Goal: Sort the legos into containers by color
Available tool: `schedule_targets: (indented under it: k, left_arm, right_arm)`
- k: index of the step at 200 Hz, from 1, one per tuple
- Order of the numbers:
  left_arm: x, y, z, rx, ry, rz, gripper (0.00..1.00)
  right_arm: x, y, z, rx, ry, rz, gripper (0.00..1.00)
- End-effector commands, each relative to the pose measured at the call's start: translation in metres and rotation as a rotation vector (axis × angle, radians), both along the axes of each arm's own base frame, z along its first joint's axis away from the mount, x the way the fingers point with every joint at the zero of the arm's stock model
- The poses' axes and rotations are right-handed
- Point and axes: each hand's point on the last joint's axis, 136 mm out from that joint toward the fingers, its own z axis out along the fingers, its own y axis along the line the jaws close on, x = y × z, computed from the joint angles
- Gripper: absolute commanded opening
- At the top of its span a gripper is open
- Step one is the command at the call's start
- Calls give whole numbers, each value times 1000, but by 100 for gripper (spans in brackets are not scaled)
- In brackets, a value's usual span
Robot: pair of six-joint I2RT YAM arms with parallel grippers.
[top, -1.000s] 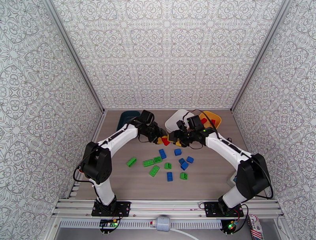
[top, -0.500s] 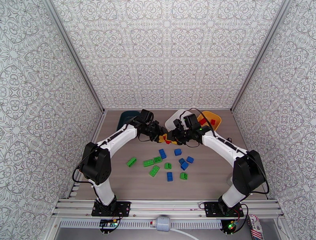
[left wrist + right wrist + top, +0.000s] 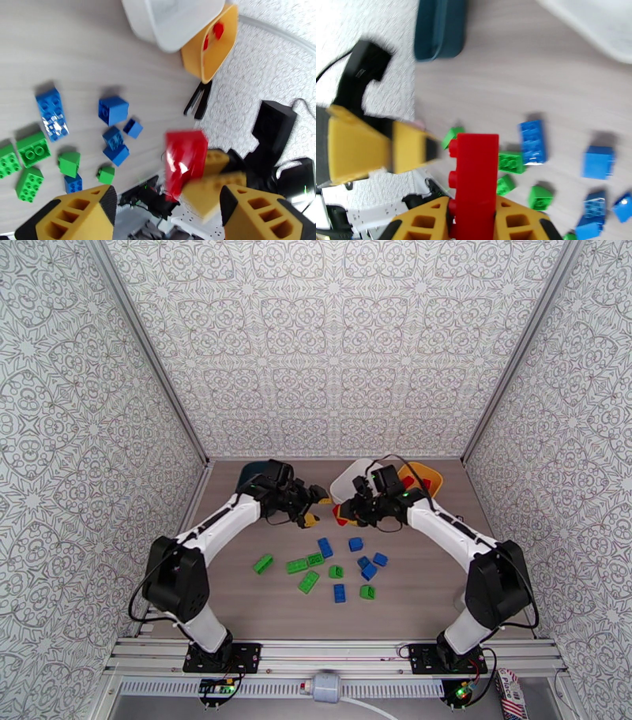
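Red brick (image 3: pixel 474 173) is clamped in the right gripper (image 3: pixel 473 211), jaws closed on it, just beside the white tub (image 3: pixel 348 474). The left gripper (image 3: pixel 168 197), near that tub too, hangs with jaws parted, holding nothing.

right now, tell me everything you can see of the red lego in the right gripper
The red lego is a long, glossy plastic brick with a row of four round studs showing along one side. It sticks out lengthwise from the right gripper, one end clamped between its yellow fingers, apparently lifted off the wooden table. Nothing else seems to touch it. In the left wrist view it is blurred.
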Motion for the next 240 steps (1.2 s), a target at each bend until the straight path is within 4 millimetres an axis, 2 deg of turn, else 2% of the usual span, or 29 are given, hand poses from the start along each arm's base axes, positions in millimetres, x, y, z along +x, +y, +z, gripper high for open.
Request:
schedule_targets:
  k: [1,31,49,66,73,92,131,160,178,206,240]
  left_arm:
    - [-9,28,-7,206,-68,-10,73]
    - [-31,48,-31,514,-119,-117,73]
    - [-45,49,-50,658,-129,-195,73]
    - [-58,41,-66,724,-127,-267,71]
    - [-63,35,-71,739,-131,-298,70]
    - [-71,20,-82,765,-143,-365,68]
    - [-77,0,-94,783,-135,-423,67]
    - [-71,-3,-96,784,-127,-415,67]
    - [-66,-3,-95,790,-123,-406,67]
    - [-58,1,-99,803,-84,-380,67]
    - [-49,0,-108,781,-29,-339,69]
  right_arm:
    - [22,-63,-8,-173,23,-125,19]
    - [56,-148,-10,-312,48,-317,19]
    - [75,-188,-9,-394,48,-401,21]
    - [92,-216,-8,-458,45,-450,24]
    - [97,-225,-13,-481,63,-465,25]
    - [115,-242,-16,-508,80,-488,26]
    - [138,-256,-29,-552,118,-482,36]
    - [141,-255,-32,-552,123,-461,54]
    - [138,-253,-26,-546,108,-453,60]
    - [127,-246,-14,-516,77,-446,61]
    - [100,-218,4,-476,19,-398,65]
